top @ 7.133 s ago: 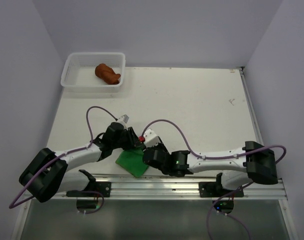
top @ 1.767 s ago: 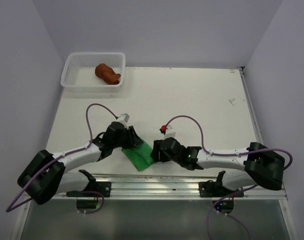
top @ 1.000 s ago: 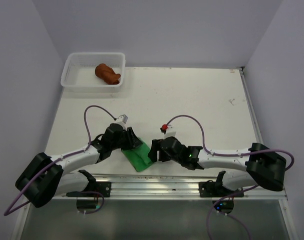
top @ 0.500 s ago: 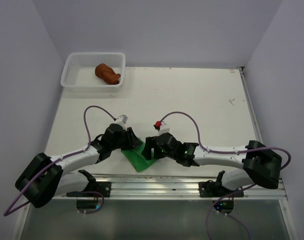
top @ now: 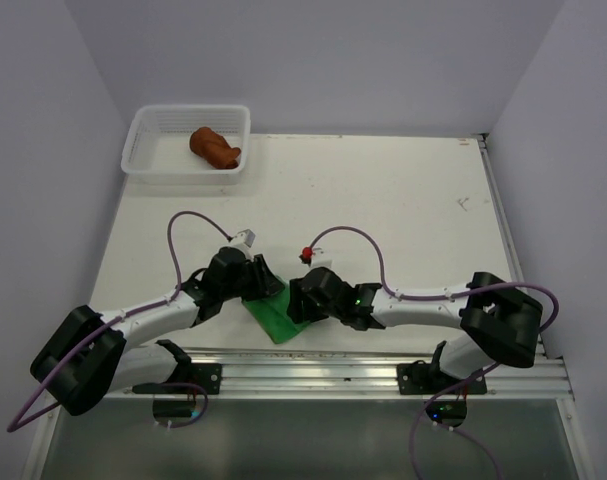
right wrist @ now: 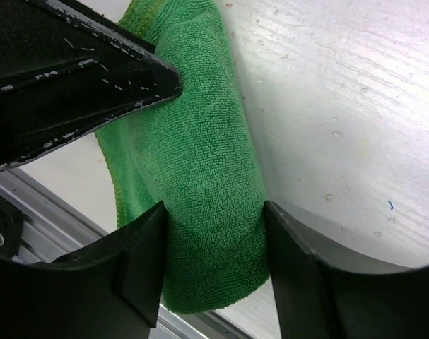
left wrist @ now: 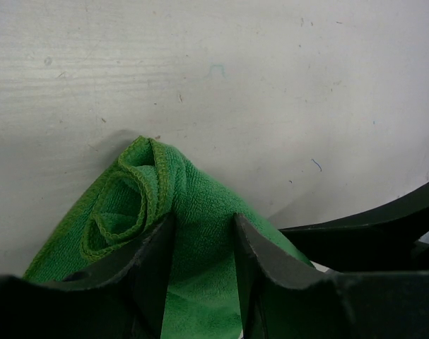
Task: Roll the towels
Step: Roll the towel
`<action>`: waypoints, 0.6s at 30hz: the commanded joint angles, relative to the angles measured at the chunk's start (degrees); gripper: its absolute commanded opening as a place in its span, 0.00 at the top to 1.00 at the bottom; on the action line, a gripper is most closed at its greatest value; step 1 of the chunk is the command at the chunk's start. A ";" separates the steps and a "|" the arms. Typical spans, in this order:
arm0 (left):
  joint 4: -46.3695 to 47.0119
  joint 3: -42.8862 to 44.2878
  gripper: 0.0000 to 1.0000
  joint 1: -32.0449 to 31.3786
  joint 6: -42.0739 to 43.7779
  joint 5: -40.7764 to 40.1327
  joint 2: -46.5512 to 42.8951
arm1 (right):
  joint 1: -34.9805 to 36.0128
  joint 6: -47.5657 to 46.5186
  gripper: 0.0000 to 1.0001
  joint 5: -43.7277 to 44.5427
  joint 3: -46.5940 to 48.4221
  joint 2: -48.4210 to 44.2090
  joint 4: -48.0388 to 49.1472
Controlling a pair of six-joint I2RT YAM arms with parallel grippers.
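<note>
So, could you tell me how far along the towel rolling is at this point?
Done: the rust-brown towel lies bundled in the basket. In hand: the green towel is largely rolled, its spiral end showing; the left gripper pinches it and the right gripper straddles it. Left: finishing that roll and, probably, putting it in the basket.
</note>
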 commanded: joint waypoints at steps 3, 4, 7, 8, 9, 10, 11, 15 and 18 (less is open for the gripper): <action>-4.85 0.01 0.56 -0.55 0.92 -1.18 1.42 | 1.05 -2.62 0.56 -1.82 0.89 0.75 0.05; -4.67 0.45 0.56 -0.47 1.00 -0.83 1.95 | 1.49 -3.06 0.59 -1.38 1.32 0.75 -0.30; -6.16 4.05 0.56 -0.55 2.23 -1.53 3.70 | 3.86 -4.99 0.68 3.71 1.50 0.31 -0.91; -6.60 5.10 0.56 -0.47 2.50 -2.06 3.97 | 5.35 -5.96 0.69 7.20 1.50 0.14 -1.18; -7.56 7.20 0.55 -0.47 3.11 -2.32 4.32 | 6.23 -6.49 0.70 8.89 1.68 -0.21 -1.35; -7.83 8.18 0.55 -0.29 3.38 -2.41 4.76 | 7.03 -7.01 0.72 10.82 1.85 -0.04 -2.22; -7.84 9.15 0.55 -0.20 3.55 -2.41 4.94 | 8.25 -7.72 0.73 12.32 2.12 0.05 -2.75; -10.55 14.06 0.54 0.85 4.96 -1.54 5.99 | 10.63 -8.69 0.78 21.18 3.78 1.19 -4.87; -11.35 16.35 0.54 1.47 5.31 -0.75 6.52 | 11.69 -9.30 0.80 25.42 4.05 2.16 -5.31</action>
